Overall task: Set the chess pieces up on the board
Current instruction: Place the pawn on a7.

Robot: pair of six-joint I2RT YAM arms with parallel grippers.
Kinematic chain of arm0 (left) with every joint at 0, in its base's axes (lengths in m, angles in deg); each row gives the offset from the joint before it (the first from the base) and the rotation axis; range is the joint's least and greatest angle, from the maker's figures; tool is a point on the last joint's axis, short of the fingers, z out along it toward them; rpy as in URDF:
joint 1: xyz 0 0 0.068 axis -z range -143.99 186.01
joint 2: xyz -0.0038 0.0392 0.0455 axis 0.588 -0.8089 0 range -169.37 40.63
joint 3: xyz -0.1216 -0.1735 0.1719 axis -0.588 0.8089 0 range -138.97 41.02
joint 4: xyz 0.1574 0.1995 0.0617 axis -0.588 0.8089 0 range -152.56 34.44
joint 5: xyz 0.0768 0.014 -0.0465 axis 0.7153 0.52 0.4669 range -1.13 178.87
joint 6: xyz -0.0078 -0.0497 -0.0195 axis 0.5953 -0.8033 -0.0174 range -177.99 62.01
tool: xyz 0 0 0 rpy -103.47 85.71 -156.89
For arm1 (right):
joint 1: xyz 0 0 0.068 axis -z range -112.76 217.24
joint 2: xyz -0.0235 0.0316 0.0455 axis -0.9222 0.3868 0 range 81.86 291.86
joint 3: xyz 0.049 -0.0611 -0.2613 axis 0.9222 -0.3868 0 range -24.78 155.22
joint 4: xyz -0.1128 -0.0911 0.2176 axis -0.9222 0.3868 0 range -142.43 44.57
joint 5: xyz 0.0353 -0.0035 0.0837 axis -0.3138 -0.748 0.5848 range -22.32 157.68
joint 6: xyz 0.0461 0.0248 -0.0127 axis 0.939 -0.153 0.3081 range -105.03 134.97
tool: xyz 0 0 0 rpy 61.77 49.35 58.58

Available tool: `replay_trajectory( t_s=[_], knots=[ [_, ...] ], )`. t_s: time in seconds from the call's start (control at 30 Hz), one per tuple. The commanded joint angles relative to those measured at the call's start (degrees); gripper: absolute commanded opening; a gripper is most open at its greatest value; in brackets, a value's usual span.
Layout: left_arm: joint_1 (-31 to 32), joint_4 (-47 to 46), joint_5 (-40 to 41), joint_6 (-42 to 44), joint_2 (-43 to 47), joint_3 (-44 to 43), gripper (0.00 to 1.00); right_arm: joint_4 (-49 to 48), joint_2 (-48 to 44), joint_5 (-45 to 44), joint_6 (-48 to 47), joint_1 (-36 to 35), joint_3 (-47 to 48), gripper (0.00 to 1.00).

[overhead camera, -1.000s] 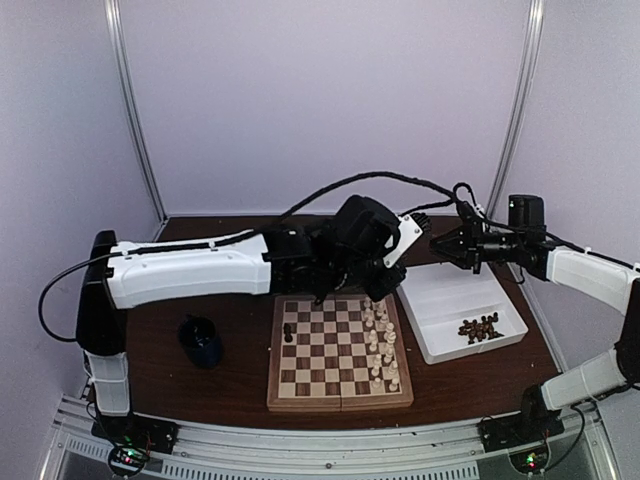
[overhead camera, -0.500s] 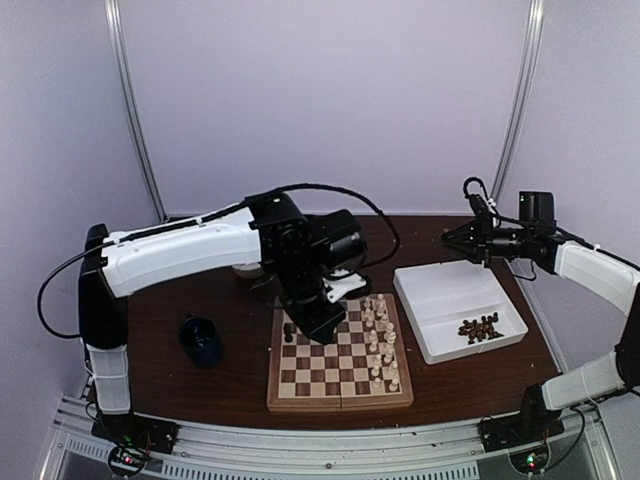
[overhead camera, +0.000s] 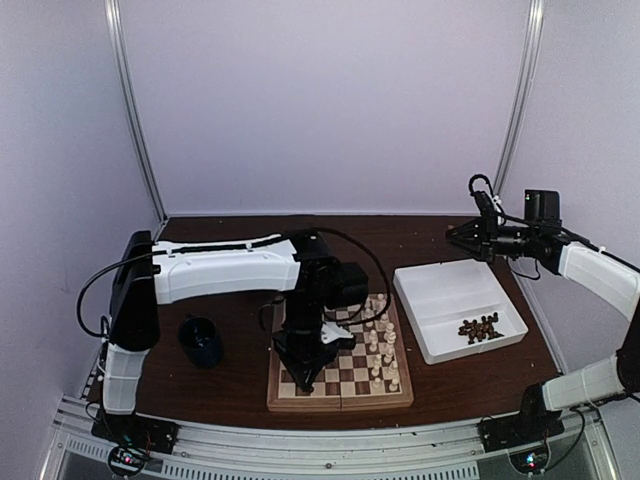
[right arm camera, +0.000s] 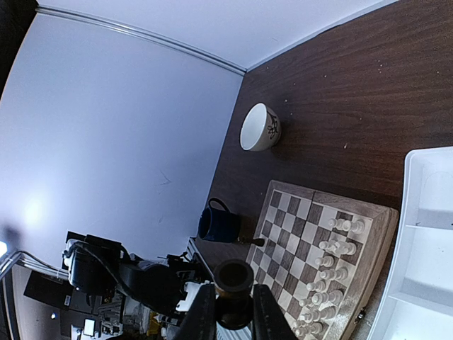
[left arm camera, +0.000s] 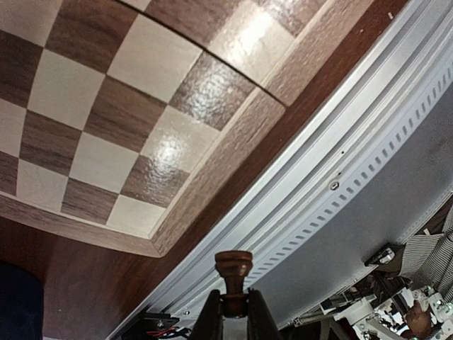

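At the near left part of the square wooden chessboard with light and dark checkered squares (overhead camera: 340, 403), the left pincer (overhead camera: 305, 378) points down. It is closed narrowly on a small dark brown turned wooden chessman (left arm camera: 234, 263), held by its stem with the wider end projecting past the fingertips.

The pale cream wooden chessmen (overhead camera: 381, 345) stand in the two files along the board's right side. The step in hand is therefore judged to be seating this dark piece on the opposite, left side.

In the left wrist view the piece lines up beyond the board's corner, not over a square. Whether that is true offset or camera angle cannot be determined.

Recommended practice:
- Centre the piece over one square of the left files.
- Lower it upright until the base meets the wood.
- Part the fingers only slightly, then lift straight up so the piece does not tip.

The right pincer (overhead camera: 452, 232) hangs raised beyond the far edge of the white rectangular two-compartment tray (overhead camera: 445, 295), well apart from the board. It is closed narrowly on a second dark brown chessman (right arm camera: 232, 278).

Further dark chessmen (overhead camera: 478, 328) lie heaped in the tray's near compartment on the dark wooden tabletop (overhead camera: 220, 385).
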State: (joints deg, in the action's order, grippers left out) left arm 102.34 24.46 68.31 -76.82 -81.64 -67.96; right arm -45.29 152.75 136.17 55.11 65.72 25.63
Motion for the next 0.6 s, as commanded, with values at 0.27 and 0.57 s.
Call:
replay_trajectory(
  t_s=[0.27,0.57],
  knots=[
    [0.3,3.9,1.6,-0.5,-5.3,-1.2,0.09,-1.3,-1.2,-0.3,0.2,0.4,0.7,0.02],
    [0.2,5.8,7.4,-1.4,-8.5,-4.7,0.1,-1.8,-1.1,-0.3,0.5,0.3,0.6,0.02]
  ],
)
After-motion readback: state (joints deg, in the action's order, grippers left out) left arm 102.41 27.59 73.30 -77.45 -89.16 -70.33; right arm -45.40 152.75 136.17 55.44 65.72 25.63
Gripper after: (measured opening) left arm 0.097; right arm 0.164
